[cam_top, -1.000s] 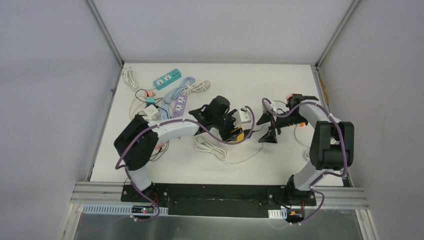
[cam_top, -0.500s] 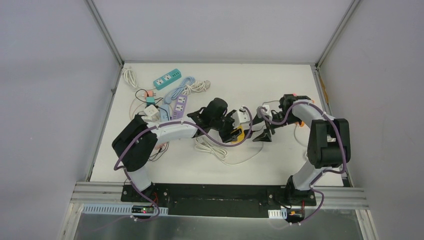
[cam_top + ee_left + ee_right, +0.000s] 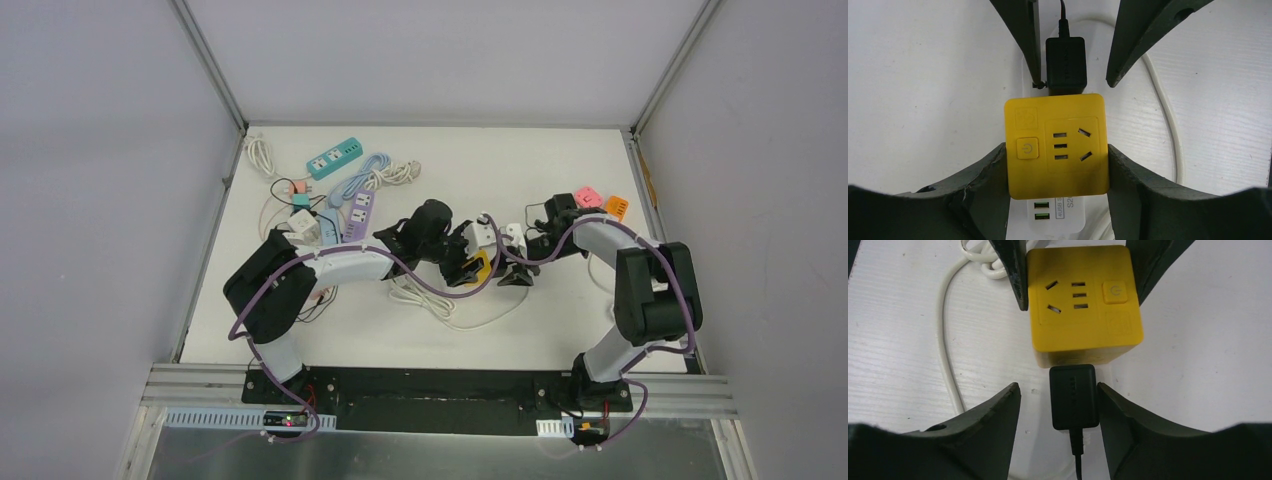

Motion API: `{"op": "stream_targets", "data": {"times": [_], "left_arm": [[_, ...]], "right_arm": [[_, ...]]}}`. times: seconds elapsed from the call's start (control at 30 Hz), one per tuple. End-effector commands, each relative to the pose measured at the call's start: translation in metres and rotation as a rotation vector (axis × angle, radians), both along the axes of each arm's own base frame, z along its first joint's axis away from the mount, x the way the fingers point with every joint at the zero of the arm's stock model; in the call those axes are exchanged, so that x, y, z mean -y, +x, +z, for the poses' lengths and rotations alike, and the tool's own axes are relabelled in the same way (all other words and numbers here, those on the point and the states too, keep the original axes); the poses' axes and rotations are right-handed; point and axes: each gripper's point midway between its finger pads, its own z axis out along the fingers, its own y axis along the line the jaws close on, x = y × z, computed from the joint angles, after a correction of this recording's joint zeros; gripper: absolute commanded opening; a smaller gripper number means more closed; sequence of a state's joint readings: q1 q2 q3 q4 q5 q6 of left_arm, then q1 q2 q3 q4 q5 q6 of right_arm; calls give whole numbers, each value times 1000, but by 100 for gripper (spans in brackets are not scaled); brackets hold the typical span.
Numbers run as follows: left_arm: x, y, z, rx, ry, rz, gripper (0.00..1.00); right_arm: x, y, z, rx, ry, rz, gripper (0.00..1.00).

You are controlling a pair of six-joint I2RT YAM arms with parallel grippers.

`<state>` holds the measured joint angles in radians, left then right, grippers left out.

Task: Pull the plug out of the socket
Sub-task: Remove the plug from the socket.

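A yellow socket cube (image 3: 1056,145) sits mid-table, also in the top view (image 3: 476,264) and the right wrist view (image 3: 1083,300). A black plug (image 3: 1066,59) with a black cord is pushed into its side, also in the right wrist view (image 3: 1074,396). My left gripper (image 3: 1056,150) is shut on the cube's two sides. My right gripper (image 3: 1058,387) is open with its fingers either side of the plug: the right finger is close against it, and a gap shows on the left. In the top view the right gripper (image 3: 515,262) faces the left gripper (image 3: 468,262).
A white USB strip (image 3: 1055,215) lies under the cube, with a white cable (image 3: 945,340) beside it. A teal power strip (image 3: 334,158), a purple strip (image 3: 360,208) and tangled cords lie at the back left. Pink (image 3: 586,197) and orange (image 3: 616,207) cubes sit at the right.
My right arm has swung left toward the yellow cube, bringing its open fingers around the plug. My left gripper has stayed on the cube.
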<state>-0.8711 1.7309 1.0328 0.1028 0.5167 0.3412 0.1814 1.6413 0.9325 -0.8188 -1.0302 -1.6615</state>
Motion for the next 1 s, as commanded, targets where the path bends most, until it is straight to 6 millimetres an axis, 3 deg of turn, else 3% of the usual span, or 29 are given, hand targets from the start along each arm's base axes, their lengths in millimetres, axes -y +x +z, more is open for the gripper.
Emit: {"op": "stream_targets", "data": {"times": [0.0, 0.27, 0.53, 0.83, 0.97], "left_arm": [[-12, -23, -37, -82, 90, -20, 0], [-15, -23, -38, -78, 95, -15, 0], [-13, -23, -42, -88, 89, -11, 0], [-18, -25, -48, -87, 101, -1, 0], [-18, -26, -50, -88, 101, 0, 0]], "right_arm": [[-3, 12, 13, 84, 7, -9, 58], [-4, 9, 17, 88, 12, -6, 42], [-1, 5, 13, 74, -10, -6, 0], [-1, 0, 17, 5, -26, -1, 0], [1, -4, 12, 70, -53, 32, 0]]}}
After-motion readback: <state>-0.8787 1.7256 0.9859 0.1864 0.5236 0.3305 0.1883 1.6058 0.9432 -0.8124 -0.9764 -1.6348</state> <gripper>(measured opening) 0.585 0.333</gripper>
